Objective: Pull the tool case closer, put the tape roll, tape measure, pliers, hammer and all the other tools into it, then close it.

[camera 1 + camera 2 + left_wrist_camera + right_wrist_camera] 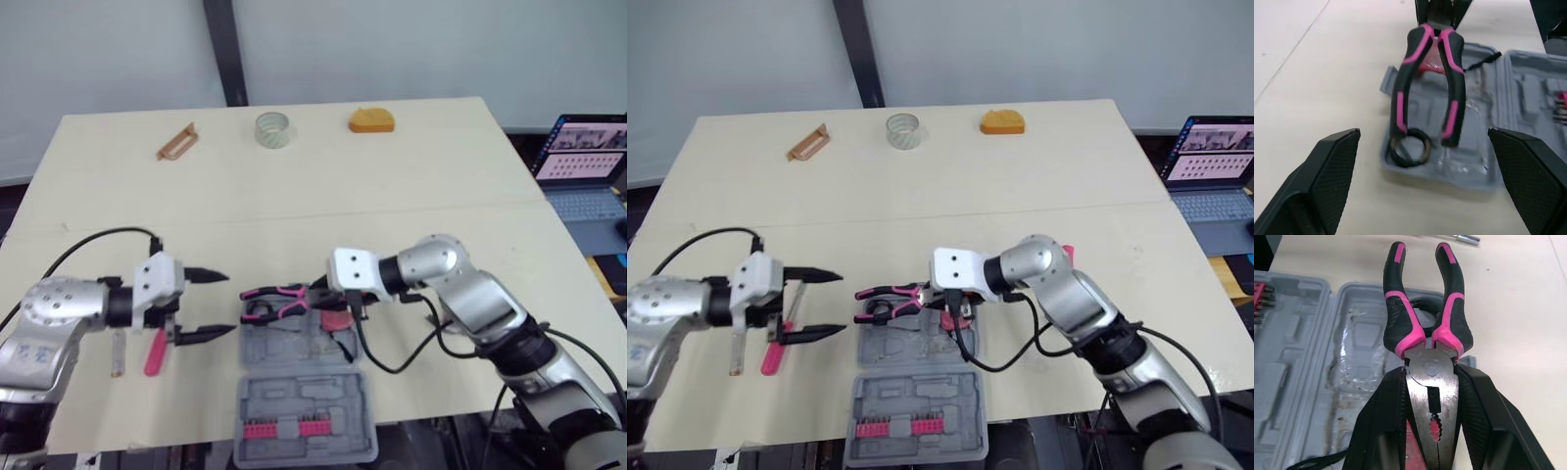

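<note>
One pink-handled tool (pixel 154 354) beside wide, empty left fingers (pixel 206 275) — pliers (pixel 1422 323) tight in right fingers (pixel 1385 431).

Blocked over the far half of the tool case (pixel 304 392) by the pliers (pixel 274 302), clamped at the head in the right tool (pixel 318 296), with a black cable (pixel 361 343) looping past the case's right edge. Open over the case's near half. Crowded just left of the case: left tool (pixel 231 304) with fingers spread, a pink-handled screwdriver (pixel 154 354) lying under it. Bare table (pixel 392 215) beyond the case, up to the tape roll (pixel 274 129) and orange block (pixel 372 119) at the far edge.
</note>
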`<state>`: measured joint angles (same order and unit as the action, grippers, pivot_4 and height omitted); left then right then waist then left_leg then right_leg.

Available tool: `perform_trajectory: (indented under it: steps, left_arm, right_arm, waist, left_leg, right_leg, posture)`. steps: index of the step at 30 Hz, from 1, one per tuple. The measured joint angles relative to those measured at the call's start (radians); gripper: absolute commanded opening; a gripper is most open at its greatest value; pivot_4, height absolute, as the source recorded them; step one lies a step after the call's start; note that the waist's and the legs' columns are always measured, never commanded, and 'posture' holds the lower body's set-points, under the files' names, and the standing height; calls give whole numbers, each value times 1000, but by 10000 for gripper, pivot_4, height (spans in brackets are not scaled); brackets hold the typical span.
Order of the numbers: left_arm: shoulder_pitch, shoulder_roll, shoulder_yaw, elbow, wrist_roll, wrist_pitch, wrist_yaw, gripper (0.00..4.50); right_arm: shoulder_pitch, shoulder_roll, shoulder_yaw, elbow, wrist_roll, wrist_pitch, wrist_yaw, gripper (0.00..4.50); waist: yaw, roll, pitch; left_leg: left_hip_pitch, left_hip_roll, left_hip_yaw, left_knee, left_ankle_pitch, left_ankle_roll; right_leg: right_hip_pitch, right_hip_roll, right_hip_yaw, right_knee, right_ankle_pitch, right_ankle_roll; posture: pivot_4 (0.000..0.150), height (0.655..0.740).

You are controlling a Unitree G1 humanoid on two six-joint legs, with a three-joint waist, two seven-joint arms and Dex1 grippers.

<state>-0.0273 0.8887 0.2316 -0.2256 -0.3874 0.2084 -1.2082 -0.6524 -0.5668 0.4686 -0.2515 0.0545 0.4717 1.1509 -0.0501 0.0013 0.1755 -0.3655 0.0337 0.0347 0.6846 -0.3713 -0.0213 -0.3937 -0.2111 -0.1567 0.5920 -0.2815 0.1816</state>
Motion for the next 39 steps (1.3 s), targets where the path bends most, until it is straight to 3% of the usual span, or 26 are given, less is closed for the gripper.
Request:
perform_trajectory:
  steps: [9, 39]
  left_arm:
    - [150, 3, 69, 5, 8, -160, -47, 45000]
    - [116, 3, -18, 27, 36, -171, 17, 45000]
  right_arm:
    - [133, -13, 4, -61, -23, 31, -55, 9652]
    - [183, -33, 113, -133, -135, 91, -94, 9652]
  waist:
    - [23, 0, 0]
    - [22, 0, 0]
  left_leg:
    - [0, 0, 0, 1, 0, 0]
    - [0, 0, 0, 1, 0, 0]
  right_leg:
    - [1, 0, 0, 0, 0, 0]
    - [1, 0, 0, 0, 0, 0]
  posture:
    - [1500, 7400]
    - [1500, 7400]
